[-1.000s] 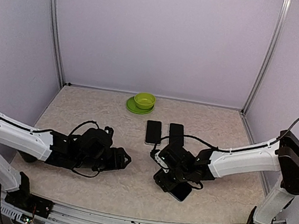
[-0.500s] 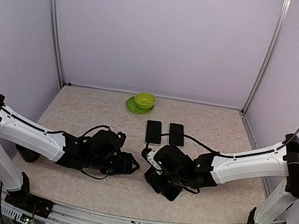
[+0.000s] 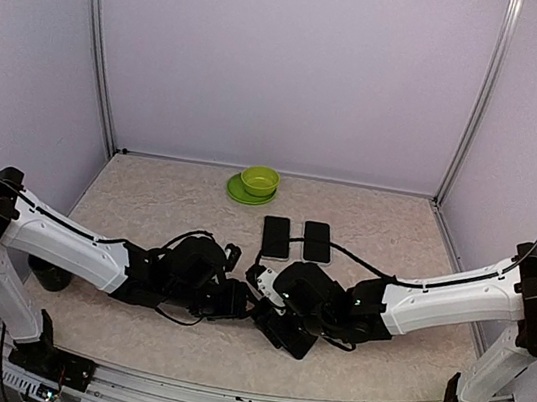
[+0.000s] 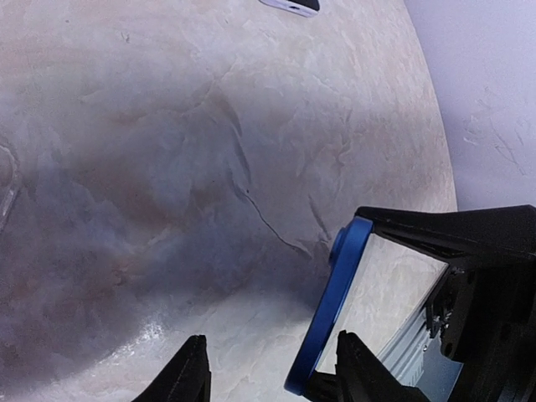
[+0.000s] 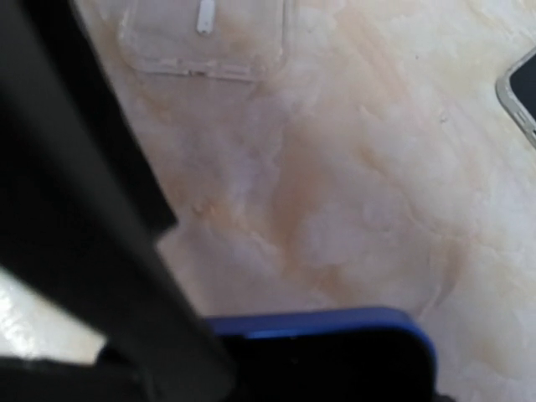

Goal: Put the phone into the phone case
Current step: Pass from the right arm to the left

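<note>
Two pincers meet by the near edge of the table (image 3: pixel 146 205): right pincer (image 3: pixel 279 330) grips the phone (image 4: pixel 332 308) on edge above it, left pincer (image 4: pixel 270 370) stands part-open astride one end.

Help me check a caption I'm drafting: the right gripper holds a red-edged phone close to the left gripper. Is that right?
No: the edge of the phone is blue, not red, as the left wrist view shows. The right gripper does hold it close to the left gripper.
</note>
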Robot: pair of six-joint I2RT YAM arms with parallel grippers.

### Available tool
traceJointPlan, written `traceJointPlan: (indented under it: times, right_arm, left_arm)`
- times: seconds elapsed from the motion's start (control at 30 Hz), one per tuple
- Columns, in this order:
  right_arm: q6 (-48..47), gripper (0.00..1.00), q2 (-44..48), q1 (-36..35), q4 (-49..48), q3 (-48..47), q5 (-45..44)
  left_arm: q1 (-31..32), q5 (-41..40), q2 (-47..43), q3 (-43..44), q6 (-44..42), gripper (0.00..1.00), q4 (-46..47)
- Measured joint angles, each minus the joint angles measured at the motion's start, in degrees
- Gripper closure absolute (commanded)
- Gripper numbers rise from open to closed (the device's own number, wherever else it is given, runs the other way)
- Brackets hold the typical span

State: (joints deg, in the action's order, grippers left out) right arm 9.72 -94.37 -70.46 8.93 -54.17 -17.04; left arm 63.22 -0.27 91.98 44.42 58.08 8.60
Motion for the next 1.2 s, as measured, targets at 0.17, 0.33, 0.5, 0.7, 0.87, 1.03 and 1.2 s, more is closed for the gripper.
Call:
traceJointPlan:
  times: [0.17,0.33,0.5,0.7,0.87,1.03,1.2]
  right_arm:
    - [-0.68,0.27,0.0,-0.46,-0.83,0.0,0.0]
    - [-1.22,0.27,0.0,-1.36,-1.51,0.0,-0.02]
    - [-1.7,0.27,0.26,-1.99,-2.21,0.0,-0.02]
    - [-1.53,0.26,0.42,-2.03,-2.6,0.02,-0.07]
    - [-1.27,0.25,0.63,-2.01,-2.6,0.17,0.02]
    - [-1.36,0.24,1.14,-2.01,-2.36,0.39,0.26]
    - [-1.51,0.18,1.25,-2.01,-2.4,0.46,0.13]
  left_arm:
    - [0.0,1.86,0.63,0.0,-0.5,0.54,1.49]
    - [0.17,3.26,1.09,0.0,-0.7,0.58,2.49]
    - [0.22,4.13,1.2,0.0,-0.85,0.65,2.78]
    - [0.22,4.9,1.22,0.0,-0.81,0.77,3.78]
    - [0.22,5.86,1.25,0.0,-1.44,0.83,4.31]
    - [0.24,6.51,1.31,0.0,-2.43,0.89,4.68]
    - [0.26,6.51,1.31,0.0,-2.62,0.97,4.76]
